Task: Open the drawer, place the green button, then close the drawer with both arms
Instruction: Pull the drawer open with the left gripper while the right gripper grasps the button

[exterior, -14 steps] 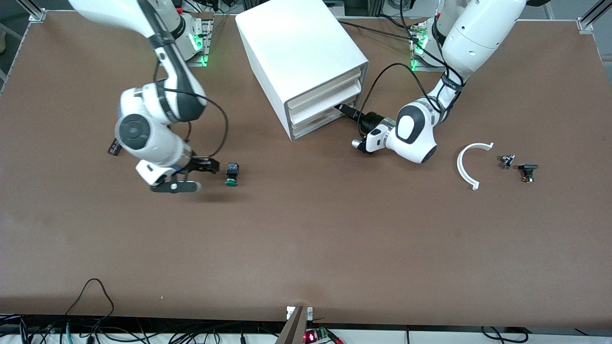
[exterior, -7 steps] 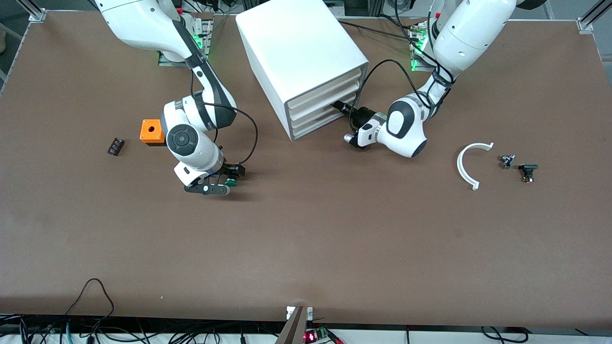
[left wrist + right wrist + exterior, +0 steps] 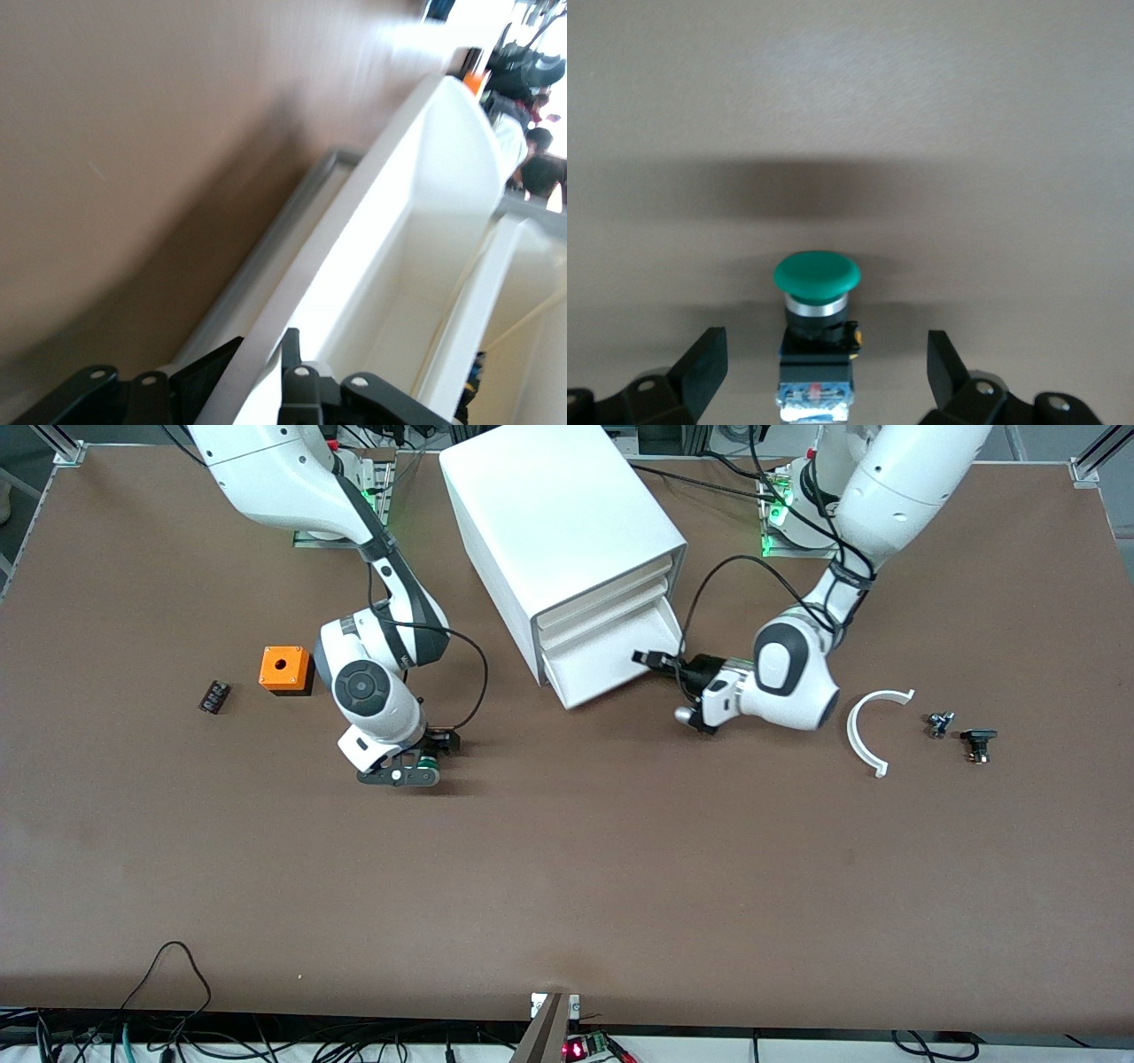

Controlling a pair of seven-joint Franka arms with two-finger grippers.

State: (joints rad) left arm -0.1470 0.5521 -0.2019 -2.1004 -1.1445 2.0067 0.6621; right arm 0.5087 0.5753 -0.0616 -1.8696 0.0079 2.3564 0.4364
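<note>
The lowest drawer [image 3: 611, 657] of the white cabinet [image 3: 558, 522] stands partly pulled out. My left gripper [image 3: 645, 658] is shut on the drawer's front wall; in the left wrist view [image 3: 257, 372] one finger is outside and one inside the wall of the drawer [image 3: 425, 221]. The green-capped button [image 3: 818, 328] lies on its side on the table, between the spread fingers of my open right gripper [image 3: 824, 350], which touch nothing. In the front view my right gripper [image 3: 423, 760] is low over the button [image 3: 430, 763], which is mostly hidden.
An orange box with a hole [image 3: 285, 669] and a small black part [image 3: 213, 696] lie toward the right arm's end. A white curved piece [image 3: 873, 731] and two small dark parts [image 3: 941, 724] [image 3: 978, 742] lie toward the left arm's end.
My left gripper has pulled the lowest drawer out of the cabinet. My right gripper has moved from beside the button to straddle it, uncovering the orange box.
</note>
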